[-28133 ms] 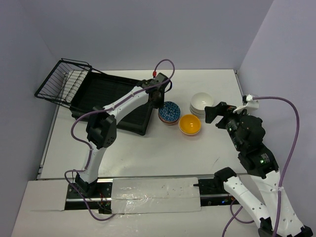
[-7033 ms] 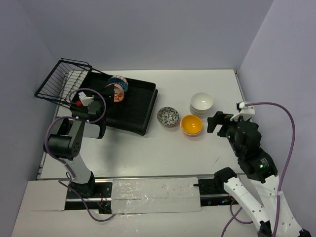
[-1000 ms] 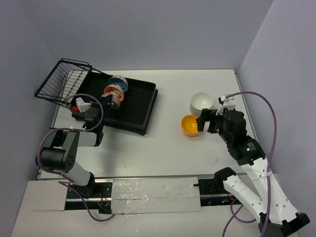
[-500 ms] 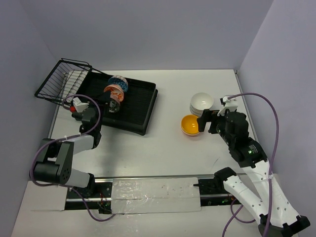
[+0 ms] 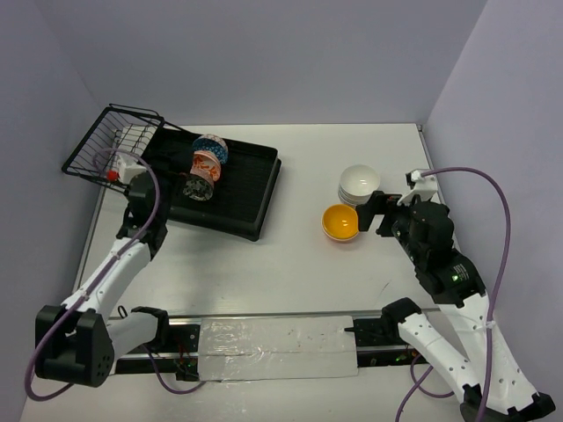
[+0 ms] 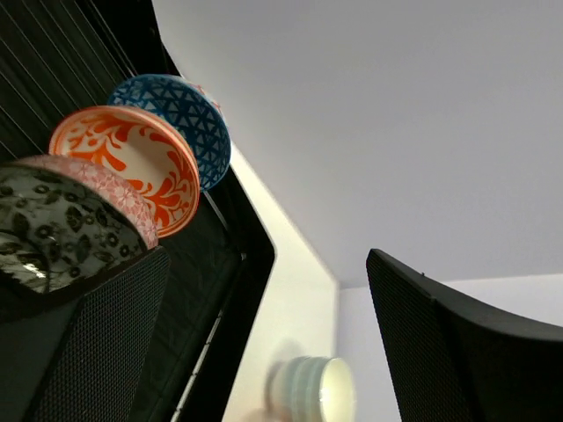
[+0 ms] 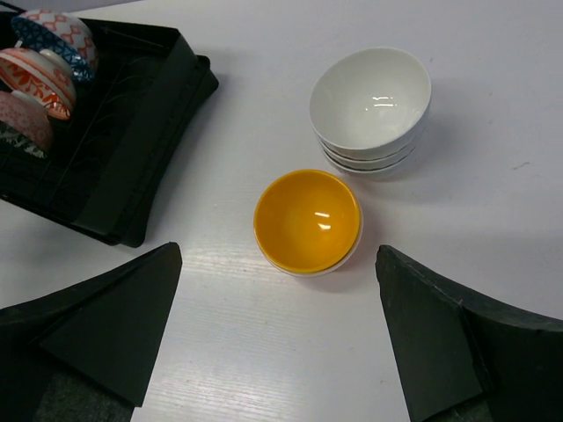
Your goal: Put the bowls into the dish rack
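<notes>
My left gripper (image 6: 268, 264) is spread wide with nothing between its jaws, just beside the grey-patterned bowl (image 6: 53, 229). That bowl stands on edge in the dish rack (image 5: 237, 189), in a row with the pink bowl (image 6: 97, 189), orange bowl (image 6: 132, 163) and blue bowl (image 6: 189, 119); I can't tell whether a finger touches it. My right gripper (image 7: 280, 255) is spread too, hovering over the yellow bowl (image 7: 308, 220) near the stacked white bowls (image 7: 371, 105) on the table (image 5: 290, 272).

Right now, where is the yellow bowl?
In the top view, the yellow bowl sits right of the dish rack, close beside the white bowl stack.
</notes>
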Motion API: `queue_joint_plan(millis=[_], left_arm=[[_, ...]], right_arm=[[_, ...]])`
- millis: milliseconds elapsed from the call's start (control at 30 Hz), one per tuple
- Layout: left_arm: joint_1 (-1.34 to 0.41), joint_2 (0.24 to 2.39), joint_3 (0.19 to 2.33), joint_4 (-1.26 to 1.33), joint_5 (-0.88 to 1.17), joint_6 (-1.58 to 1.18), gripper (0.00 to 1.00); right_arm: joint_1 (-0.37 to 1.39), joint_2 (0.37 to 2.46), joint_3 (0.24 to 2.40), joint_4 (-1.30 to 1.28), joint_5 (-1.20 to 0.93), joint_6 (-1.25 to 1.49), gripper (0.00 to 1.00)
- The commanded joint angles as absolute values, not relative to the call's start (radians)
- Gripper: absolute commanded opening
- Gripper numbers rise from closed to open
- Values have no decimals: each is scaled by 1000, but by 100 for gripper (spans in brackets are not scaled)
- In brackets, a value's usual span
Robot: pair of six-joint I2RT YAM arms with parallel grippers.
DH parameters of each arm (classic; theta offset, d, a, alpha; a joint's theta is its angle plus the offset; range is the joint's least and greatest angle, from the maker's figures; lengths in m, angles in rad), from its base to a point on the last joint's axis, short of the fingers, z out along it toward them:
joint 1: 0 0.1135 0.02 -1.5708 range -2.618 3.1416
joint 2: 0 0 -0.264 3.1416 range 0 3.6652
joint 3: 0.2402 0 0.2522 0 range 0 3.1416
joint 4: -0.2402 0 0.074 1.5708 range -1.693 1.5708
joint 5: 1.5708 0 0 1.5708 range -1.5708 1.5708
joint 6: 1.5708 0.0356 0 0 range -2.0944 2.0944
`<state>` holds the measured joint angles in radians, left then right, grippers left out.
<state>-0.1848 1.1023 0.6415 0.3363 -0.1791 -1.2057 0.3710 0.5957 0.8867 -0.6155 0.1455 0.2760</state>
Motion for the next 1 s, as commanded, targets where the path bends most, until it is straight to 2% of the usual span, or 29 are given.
queue_joint_plan(millis=[0,100,367,567,800,967], left_arm=[[-190,1071,852,-40,-157,-984,99],[-198,1091,980,-226,-141,-855,99],[-238,1198,1201,-481,-20,-554,99],[-342,1279,1296,-525,-14,-420,99],[-399,1321,1307,-528,-11,-351,99],[-413,1327,1290,-526,26,-345,99]], right_arm=[[377,618,934,-650,193,360,99],[379,653,942,-673,231,415,100],[344,807,1014,-802,361,497,100],[270,1003,1101,-836,336,555,100],[226,1146,1161,-818,321,575,100],[183,1256,1193,-799,301,580,90]])
